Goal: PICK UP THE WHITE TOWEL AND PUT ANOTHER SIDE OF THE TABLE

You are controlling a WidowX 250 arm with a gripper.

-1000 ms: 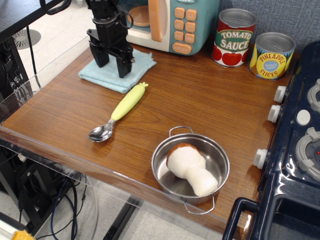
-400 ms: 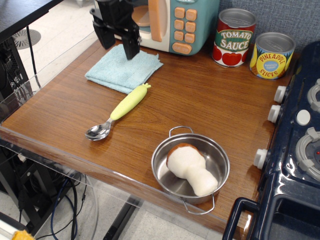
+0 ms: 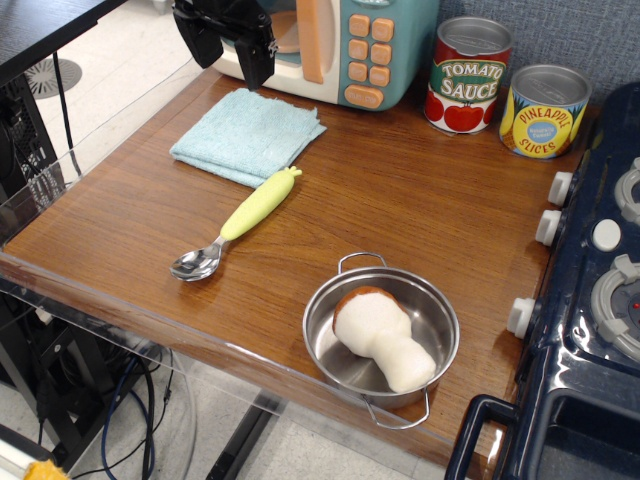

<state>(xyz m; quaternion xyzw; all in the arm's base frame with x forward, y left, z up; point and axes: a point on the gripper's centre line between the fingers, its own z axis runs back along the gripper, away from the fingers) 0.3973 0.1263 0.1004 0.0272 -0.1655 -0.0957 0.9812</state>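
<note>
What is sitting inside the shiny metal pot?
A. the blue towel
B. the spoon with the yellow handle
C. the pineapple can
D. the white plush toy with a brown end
D. The white plush toy lies inside the pot, while the spoon and the towel lie on the table and the pineapple can stands at the back.

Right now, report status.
Claw open, raised, empty. White towel flat on table. Spoon touching towel's near edge.
</note>
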